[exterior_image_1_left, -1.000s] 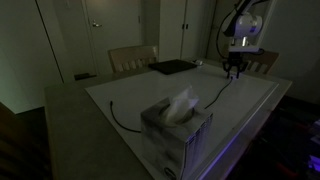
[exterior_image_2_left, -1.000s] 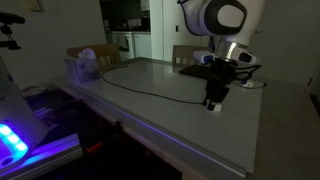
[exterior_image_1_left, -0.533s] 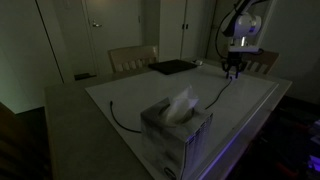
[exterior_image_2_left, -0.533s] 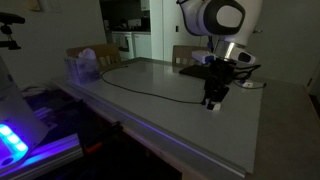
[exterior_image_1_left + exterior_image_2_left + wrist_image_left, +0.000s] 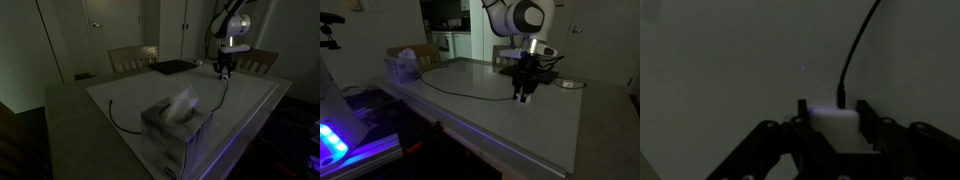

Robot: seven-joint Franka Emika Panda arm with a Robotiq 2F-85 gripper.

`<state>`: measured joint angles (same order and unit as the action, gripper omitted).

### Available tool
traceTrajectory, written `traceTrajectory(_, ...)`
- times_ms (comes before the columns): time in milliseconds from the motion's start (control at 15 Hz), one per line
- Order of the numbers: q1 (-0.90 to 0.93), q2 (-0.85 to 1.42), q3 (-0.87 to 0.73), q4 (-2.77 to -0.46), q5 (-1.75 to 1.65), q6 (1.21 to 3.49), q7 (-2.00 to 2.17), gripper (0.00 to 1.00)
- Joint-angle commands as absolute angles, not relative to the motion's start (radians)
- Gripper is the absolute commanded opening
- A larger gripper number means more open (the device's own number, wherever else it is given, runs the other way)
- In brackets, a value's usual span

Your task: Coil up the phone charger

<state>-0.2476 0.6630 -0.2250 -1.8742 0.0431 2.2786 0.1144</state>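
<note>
The gripper is pinching the white plug by its sides; the cable leaves toward 1 o'clock and lies slack over the table to the tissue box. I judge the cable light and very soft, prob. dragging and springing open, so the stiff plug is the best hold.

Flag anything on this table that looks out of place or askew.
The thin dark cable sprawls loosely across the pale table, past the box of white tissues to the tool, which grips its small white plug block. Nothing looks spilled or damaged, though the room is dim.
</note>
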Motion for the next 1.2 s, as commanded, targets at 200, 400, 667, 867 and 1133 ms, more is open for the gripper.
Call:
traceTrajectory(200, -0.246, 0.664, -0.218, -1.87, 0.041, 2.275, 0.109, 0.51)
traceTrajectory(400, -0.224, 0.655, -0.213, -1.889, -0.009, 2.323, 0.058, 0.26)
traceTrajectory(667, -0.172, 0.645, -0.194, -1.906, -0.106, 2.373, 0.001, 0.26)
traceTrajectory(867, -0.143, 0.626, -0.156, -1.933, -0.154, 2.408, -0.061, 0.26)
traceTrajectory(1133, -0.124, 0.65, -0.145, -1.898, -0.171, 2.393, -0.068, 0.51)
